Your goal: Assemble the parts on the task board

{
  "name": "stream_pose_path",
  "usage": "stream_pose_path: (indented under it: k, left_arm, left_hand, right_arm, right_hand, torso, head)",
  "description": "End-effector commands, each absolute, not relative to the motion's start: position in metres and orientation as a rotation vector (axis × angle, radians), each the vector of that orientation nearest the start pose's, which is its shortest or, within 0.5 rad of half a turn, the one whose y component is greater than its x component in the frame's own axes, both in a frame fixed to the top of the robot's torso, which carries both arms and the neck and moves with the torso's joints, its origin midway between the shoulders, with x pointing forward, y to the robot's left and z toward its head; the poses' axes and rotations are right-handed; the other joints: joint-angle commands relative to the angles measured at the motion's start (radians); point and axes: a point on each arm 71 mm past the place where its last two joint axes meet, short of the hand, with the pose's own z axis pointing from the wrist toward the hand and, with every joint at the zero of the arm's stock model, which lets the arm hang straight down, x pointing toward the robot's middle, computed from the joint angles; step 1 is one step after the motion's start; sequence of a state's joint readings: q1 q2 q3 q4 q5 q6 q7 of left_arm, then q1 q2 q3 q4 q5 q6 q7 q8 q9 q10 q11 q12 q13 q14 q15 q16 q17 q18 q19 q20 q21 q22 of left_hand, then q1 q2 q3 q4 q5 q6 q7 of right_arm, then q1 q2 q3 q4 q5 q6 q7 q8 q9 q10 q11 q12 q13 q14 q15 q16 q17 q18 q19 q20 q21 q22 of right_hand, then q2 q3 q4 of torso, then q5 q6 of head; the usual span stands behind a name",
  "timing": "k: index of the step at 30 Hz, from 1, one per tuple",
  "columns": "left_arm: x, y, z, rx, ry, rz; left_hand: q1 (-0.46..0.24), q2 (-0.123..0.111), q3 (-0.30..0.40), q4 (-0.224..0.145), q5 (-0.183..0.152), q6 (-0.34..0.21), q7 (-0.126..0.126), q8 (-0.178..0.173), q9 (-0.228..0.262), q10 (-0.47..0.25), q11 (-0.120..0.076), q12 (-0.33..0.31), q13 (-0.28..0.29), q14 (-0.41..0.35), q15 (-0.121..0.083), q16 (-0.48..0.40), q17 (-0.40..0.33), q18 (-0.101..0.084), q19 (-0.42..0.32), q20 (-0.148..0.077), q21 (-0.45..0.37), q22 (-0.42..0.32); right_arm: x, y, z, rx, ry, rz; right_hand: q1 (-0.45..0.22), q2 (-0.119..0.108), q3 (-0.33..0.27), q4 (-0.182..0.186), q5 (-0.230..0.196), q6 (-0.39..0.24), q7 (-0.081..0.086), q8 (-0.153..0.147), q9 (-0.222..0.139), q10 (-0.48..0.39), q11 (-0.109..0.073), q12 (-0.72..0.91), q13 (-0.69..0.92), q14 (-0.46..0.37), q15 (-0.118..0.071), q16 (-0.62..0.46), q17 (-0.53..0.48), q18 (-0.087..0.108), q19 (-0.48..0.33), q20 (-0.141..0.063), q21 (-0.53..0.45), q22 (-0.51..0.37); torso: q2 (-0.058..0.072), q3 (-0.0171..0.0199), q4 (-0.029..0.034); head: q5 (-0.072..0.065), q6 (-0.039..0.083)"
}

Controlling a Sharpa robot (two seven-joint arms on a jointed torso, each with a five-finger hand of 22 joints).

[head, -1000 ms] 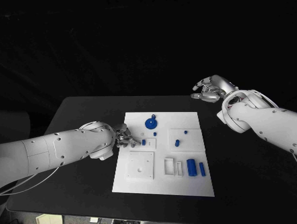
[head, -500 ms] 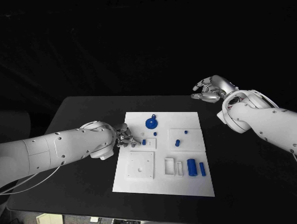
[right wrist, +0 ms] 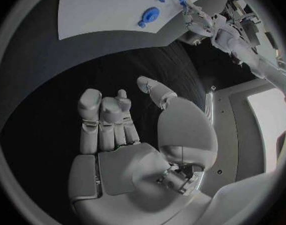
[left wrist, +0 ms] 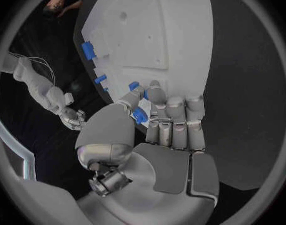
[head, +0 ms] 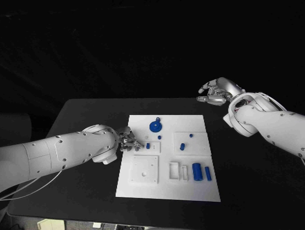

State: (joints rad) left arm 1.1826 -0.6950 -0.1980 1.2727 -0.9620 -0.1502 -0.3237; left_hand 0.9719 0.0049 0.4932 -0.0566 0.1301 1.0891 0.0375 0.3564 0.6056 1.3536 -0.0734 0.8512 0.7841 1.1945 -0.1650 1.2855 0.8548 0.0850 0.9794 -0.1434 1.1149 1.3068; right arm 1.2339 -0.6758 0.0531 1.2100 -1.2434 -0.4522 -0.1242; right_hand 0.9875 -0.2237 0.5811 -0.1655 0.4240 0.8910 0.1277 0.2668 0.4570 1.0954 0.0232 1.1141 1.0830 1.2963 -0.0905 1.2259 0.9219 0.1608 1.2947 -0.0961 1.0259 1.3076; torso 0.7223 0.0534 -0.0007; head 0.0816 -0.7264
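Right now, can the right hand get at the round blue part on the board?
Probably yes: the right hand is empty above the table's far edge, and nothing lies between it and the round blue part. The left hand works elsewhere.

No readable text, label, brand, number or sign is showing anywhere in these views: nothing legible is appearing on the white task board (head: 167, 190), on the blue parts (head: 196, 171), on the black table (head: 83, 112), or on the arms and hands.
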Motion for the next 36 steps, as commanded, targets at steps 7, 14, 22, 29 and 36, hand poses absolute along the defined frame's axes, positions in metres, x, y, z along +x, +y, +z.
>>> stream_pose_path:
  k: [7,14,22,29,36]
  left_arm:
    - [0.494,0.216,-0.289,-0.446,2.172,-0.536]
    - [0.494,0.217,-0.288,-0.449,2.162,-0.542]
    - [0.493,0.216,-0.287,-0.449,2.164,-0.564]
    - [0.491,0.219,-0.286,-0.462,2.175,-0.592]
    - [0.493,0.224,-0.279,-0.5,2.182,-0.626]
  left_hand:
    - [-0.018,0.004,0.156,-0.06,-0.016,-0.003,0.006,0.001,-0.014,0.001,0.005,0.001,-0.001,0.01,-0.005,0.001,-0.001,0.009,0.013,-0.112,0.005,0.005]
    - [-0.051,0.009,0.181,-0.093,-0.001,0.001,0.003,0.01,-0.002,0.003,0.003,0.003,-0.001,0.012,-0.007,0.001,-0.002,0.009,0.016,-0.114,0.007,0.008]
    - [-0.058,0.013,0.192,-0.108,0.0,0.002,0.002,0.012,0.002,0.005,0.002,0.003,-0.001,0.015,-0.008,0.002,-0.002,0.01,0.019,-0.115,0.007,0.009]
    - [-0.061,0.017,0.197,-0.115,-0.001,0.003,0.002,0.014,0.004,0.005,0.001,0.003,-0.001,0.015,-0.008,0.002,-0.002,0.009,0.02,-0.115,0.007,0.009]
    - [-0.066,0.025,0.202,-0.122,-0.005,0.002,0.002,0.014,0.006,0.004,0.001,0.003,-0.001,0.014,-0.008,0.002,-0.002,0.008,0.019,-0.115,0.007,0.009]
  right_arm:
    - [0.559,-0.22,-0.149,0.215,1.5,0.609]
    - [0.559,-0.22,-0.15,0.215,1.501,0.609]
    - [0.559,-0.219,-0.151,0.215,1.504,0.609]
    - [0.559,-0.22,-0.152,0.217,1.505,0.609]
    - [0.559,-0.221,-0.152,0.218,1.505,0.608]
  right_hand:
    - [-0.001,0.013,0.003,0.007,0.017,-0.004,0.009,0.005,0.002,-0.007,-0.001,0.004,-0.002,0.006,0.002,-0.007,0.002,0.101,0.0,-0.009,-0.003,0.007]
    - [-0.001,0.013,0.003,0.007,0.024,-0.004,0.009,0.005,0.002,-0.008,-0.001,0.005,-0.003,0.006,0.002,-0.007,0.002,0.101,0.0,-0.009,-0.003,0.008]
    - [-0.001,0.013,0.003,0.006,0.028,-0.004,0.009,0.005,0.002,-0.008,-0.001,0.005,-0.003,0.007,0.002,-0.007,0.002,0.101,0.0,-0.009,-0.004,0.008]
    - [-0.001,0.013,0.003,0.006,0.031,-0.004,0.009,0.005,0.002,-0.008,-0.001,0.005,-0.004,0.007,0.002,-0.007,0.002,0.101,0.0,-0.009,-0.004,0.008]
    - [-0.001,0.014,0.003,0.006,0.033,-0.004,0.009,0.005,0.002,-0.008,-0.001,0.005,-0.004,0.007,0.002,-0.007,0.003,0.101,0.0,-0.009,-0.004,0.008]
  torso:
    - [0.0,0.0002,0.0001]
    - [0.0,0.0,-0.0001]
    - [0.0,0.0009,-0.0005]
    - [0.0,0.0011,0.0007]
    - [0.0,0.0008,0.0008]
  head:
    - [-0.001,0.0]
    - [-0.002,0.001]
    - [0.0,0.001]
    - [-0.001,0.001]
    - [0.0,0.0]
